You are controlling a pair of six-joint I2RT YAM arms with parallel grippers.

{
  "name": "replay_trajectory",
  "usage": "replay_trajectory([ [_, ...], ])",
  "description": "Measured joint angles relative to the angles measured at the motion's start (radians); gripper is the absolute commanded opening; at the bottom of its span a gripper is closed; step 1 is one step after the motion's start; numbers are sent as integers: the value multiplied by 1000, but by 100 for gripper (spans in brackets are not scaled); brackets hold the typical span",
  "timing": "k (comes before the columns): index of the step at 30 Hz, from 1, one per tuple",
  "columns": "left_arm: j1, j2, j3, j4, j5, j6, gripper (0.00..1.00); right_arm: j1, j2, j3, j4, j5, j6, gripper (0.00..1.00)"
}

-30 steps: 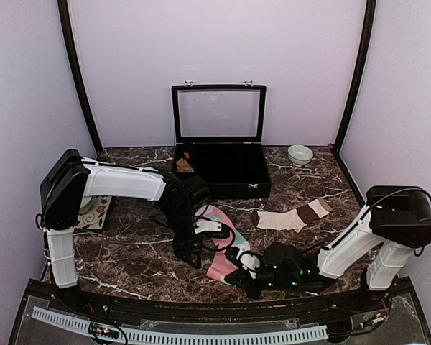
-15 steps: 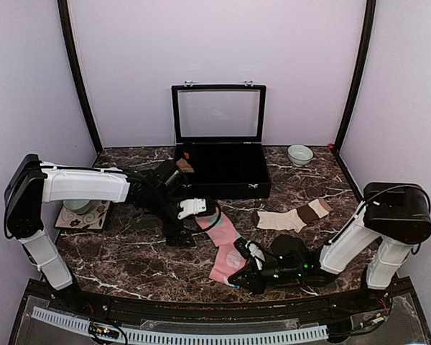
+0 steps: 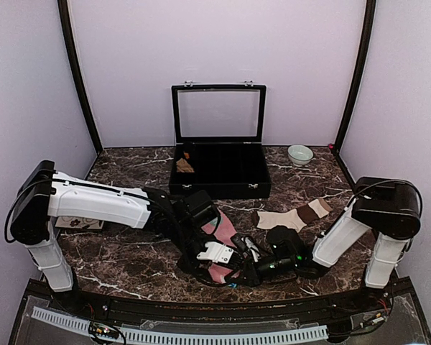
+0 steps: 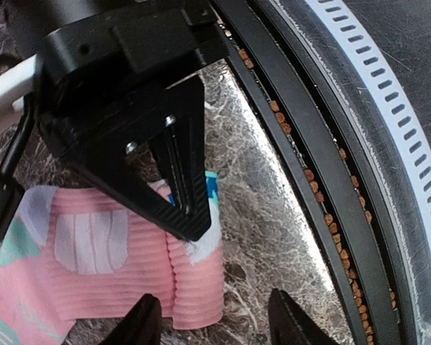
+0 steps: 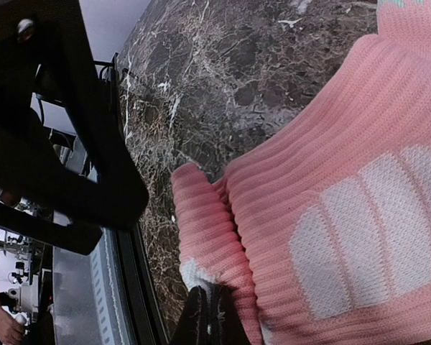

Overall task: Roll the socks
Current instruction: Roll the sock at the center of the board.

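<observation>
at the table's (image 3: 129, 251) near edge, right jaws pinch the pink sock (image 5: 330, 187) — left jaws gape over it, largely cropped.

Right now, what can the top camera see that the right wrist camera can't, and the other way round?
Only the top view: the open black box, the cream sock and the little bowl. Only the right wrist view: up close, the right gripper pinched shut on the pink sock at its folded edge, and the knit ribs. Both: the pink sock on the marble table.
</observation>
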Motion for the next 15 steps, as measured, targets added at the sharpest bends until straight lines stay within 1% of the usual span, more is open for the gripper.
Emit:
replay_trajectory([
  [5, -13, 61, 37, -14, 6, 41, 39, -18, 8, -6, 7, -33, 26, 0],
  [10, -14, 107, 25, -16, 2, 58, 39, -28, 24, -7, 30, -59, 35, 0],
  [15, -15, 108, 15, 5, -20, 60, 42, -33, 40, -9, 56, -80, 43, 0],
])
